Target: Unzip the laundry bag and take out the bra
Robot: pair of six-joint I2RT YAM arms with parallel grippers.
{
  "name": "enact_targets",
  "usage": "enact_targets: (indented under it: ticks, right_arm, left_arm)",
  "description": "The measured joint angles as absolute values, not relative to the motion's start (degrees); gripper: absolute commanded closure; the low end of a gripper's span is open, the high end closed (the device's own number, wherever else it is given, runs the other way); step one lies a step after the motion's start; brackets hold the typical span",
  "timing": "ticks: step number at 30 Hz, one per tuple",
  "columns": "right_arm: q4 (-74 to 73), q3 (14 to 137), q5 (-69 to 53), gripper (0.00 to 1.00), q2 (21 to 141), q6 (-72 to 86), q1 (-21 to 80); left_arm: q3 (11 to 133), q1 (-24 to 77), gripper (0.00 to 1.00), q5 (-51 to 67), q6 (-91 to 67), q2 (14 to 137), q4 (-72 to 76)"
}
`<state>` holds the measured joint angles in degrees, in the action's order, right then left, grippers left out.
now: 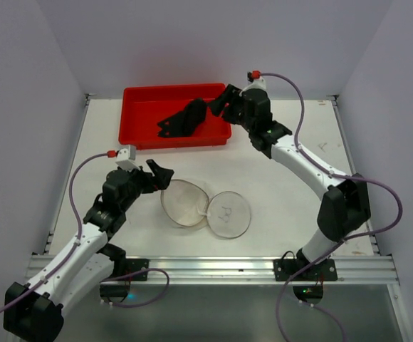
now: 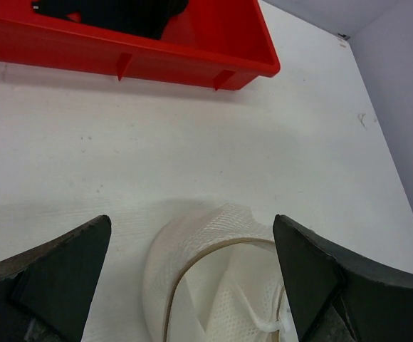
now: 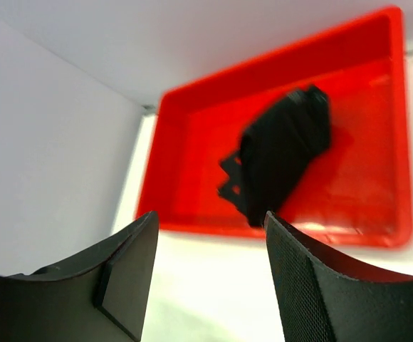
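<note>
My right gripper (image 3: 210, 221), spread and empty, hangs by the far red tray (image 1: 139, 107) holding the bra (image 1: 185, 119); my left gripper (image 1: 162, 174), spread wide, sits just left of the open laundry bag (image 1: 186, 203).

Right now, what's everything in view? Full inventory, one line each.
table: 1, white, under everything
red tray: 1, red, far left of the table
bra: 1, black, lying inside the red tray
laundry bag: 1, white mesh, near centre of the table, open
lid flap: 1, white with a small dark mark, lying flat at the laundry bag's right
left gripper: 1, black, open, at the laundry bag's left edge
right gripper: 1, black, open and empty, over the red tray's right end
</note>
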<state>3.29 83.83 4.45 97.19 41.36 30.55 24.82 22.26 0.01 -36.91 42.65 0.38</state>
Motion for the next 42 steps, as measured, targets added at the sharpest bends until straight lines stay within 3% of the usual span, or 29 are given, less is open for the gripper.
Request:
enact_targets:
  ticks: [13, 20, 25, 30, 35, 42]
  right_arm:
    - [-11.51, 71.40, 9.85, 0.37, 84.31, 32.10, 38.54]
    - [-9.50, 68.53, 14.24, 0.36, 82.06, 28.36, 43.33]
    - [-8.99, 82.78, 19.16, 0.31, 97.58, 26.70, 42.54]
    - [-6.24, 96.51, 21.21, 0.19, 114.54, 25.74, 42.52]
    - [-2.59, 104.99, 22.79, 0.16, 126.04, 25.76, 42.57]
    - [1.58, 113.60, 29.71, 0.19, 136.03, 25.28, 42.65]
  left_arm:
    - [17.26, 22.26, 0.00, 2.94, -33.36, 36.47, 7.42]
    - [16.99, 22.26, 0.00, 3.42, -33.15, 36.16, 9.45]
    - [16.95, 22.26, 0.01, 2.92, -33.17, 34.26, 9.23]
    - [16.95, 22.26, 0.00, 0.84, -33.19, 29.39, 8.05]
    - [16.58, 22.26, 0.00, -1.80, -33.26, 24.40, 7.60]
    - [16.58, 22.26, 0.00, -3.36, -33.32, 22.63, 5.41]
